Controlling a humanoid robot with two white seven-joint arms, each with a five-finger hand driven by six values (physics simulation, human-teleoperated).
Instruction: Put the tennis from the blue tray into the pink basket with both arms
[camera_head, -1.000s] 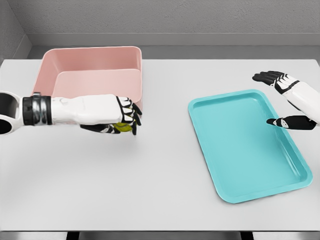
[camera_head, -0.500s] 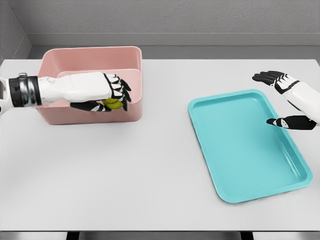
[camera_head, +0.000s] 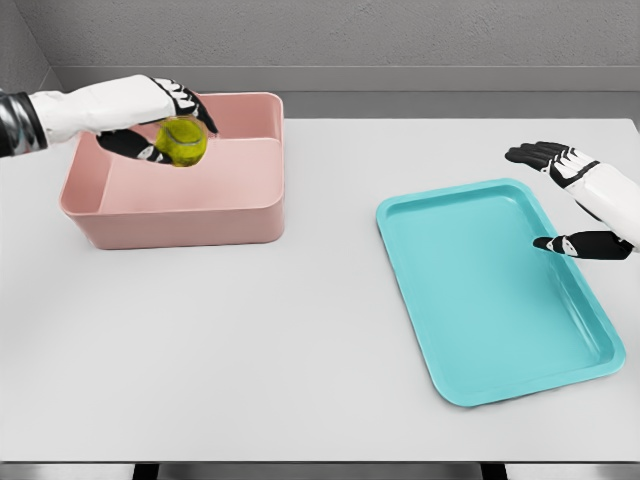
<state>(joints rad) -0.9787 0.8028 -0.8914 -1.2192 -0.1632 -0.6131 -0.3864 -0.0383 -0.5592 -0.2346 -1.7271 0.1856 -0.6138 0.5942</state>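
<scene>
Currently black fingers (camera_head: 190, 103) of left hand (camera_head: 160, 118) are opened off a yellow-green tennis ball (camera_head: 182, 141), ball between them and thumb, being let go. Ball sits above the pink basket (camera_head: 180, 222), over its back-left part, not resting on the floor of it. Left arm enters from the left edge. Right hand (camera_head: 575, 200) hangs at the right rim of the blue tray (camera_head: 500, 300), fingers spread apart, holding nothing. Basket and tray sit well apart on white table (camera_head: 300, 340).

A white table (camera_head: 300, 330) is carrying a pink basket (camera_head: 180, 215) near its far left corner and a blue tray (camera_head: 497, 290) lying toward its right edge.
</scene>
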